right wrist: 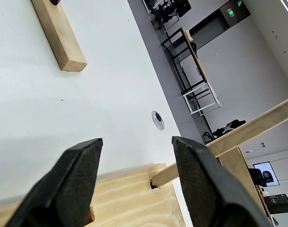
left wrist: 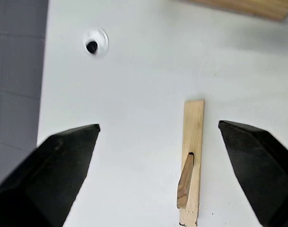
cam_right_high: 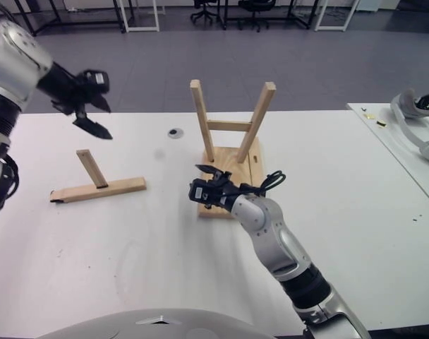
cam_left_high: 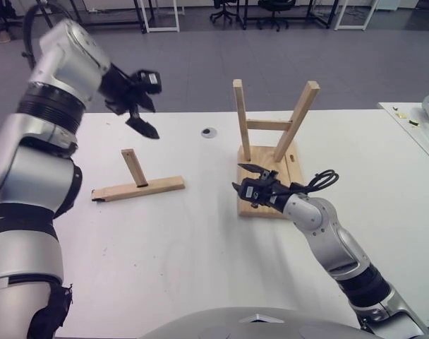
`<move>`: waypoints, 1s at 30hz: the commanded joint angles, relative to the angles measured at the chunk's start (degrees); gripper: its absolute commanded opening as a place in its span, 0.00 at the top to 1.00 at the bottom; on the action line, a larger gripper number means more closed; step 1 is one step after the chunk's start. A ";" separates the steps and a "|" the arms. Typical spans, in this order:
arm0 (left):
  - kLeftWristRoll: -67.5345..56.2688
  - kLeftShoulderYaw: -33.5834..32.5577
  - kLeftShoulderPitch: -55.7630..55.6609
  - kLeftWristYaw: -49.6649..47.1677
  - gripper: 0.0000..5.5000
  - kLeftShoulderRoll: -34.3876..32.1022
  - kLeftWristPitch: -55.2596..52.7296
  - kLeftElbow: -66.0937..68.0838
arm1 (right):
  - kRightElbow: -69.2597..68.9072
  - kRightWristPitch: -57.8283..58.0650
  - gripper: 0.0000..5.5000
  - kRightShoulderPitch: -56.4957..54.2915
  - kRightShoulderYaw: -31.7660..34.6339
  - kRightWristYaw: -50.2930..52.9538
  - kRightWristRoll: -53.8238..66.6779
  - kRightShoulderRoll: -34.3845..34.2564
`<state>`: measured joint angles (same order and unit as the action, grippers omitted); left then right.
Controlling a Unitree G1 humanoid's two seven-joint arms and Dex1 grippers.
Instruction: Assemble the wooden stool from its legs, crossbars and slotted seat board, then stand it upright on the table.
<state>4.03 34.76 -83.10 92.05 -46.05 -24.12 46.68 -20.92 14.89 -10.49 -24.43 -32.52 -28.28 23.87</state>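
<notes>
One white table [cam_left_high: 200, 254], grey floor [cam_left_high: 193, 67]

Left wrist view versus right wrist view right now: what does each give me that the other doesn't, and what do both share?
Left wrist view, not the right: the loose leg end to end, flat on the table, its crossbar standing in the slot, below the open left claw.
Right wrist view, not the left: a leg seated in the seat board slot, close ahead of the open right claw, with room furniture behind.
Both: the table, its round cable hole, and at least the loose leg's end.
</notes>
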 commanded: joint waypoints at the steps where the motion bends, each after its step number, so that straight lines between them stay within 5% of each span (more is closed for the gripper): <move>1: 1.82 -7.41 -2.99 -7.96 0.16 -4.34 15.41 11.94 | -0.33 0.11 0.50 1.08 0.71 0.50 -0.17 0.26; 4: 9.93 -4.58 3.48 -15.55 0.16 -9.49 31.69 18.30 | -0.20 -0.01 0.50 1.09 0.65 0.47 0.00 0.26; 8: 16.64 -2.91 11.70 -16.64 0.28 -14.63 43.34 24.73 | -0.23 -0.71 0.50 0.98 0.95 -1.12 0.80 1.62; 12: 20.31 -2.95 15.35 -19.45 0.41 -15.79 51.45 25.98 | -0.37 -1.28 0.50 0.59 1.13 -2.50 1.63 2.49; 17: 22.20 -3.40 23.57 -21.59 0.42 -12.71 59.29 25.58 | 0.38 -2.82 0.50 -0.57 0.86 -4.42 2.93 3.43; 23: 20.36 -7.64 28.78 -25.85 0.42 -9.02 60.99 26.75 | 1.84 -5.22 0.50 -2.31 1.28 -6.79 4.34 4.82; 30: 16.19 -12.99 32.09 -19.91 0.42 -4.31 55.44 26.85 | 4.52 -8.34 0.50 -5.40 2.08 -9.27 6.02 6.34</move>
<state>20.82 22.76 -52.05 71.28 -51.10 32.75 73.80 -17.44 7.48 -13.91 -22.83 -40.89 -22.65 29.26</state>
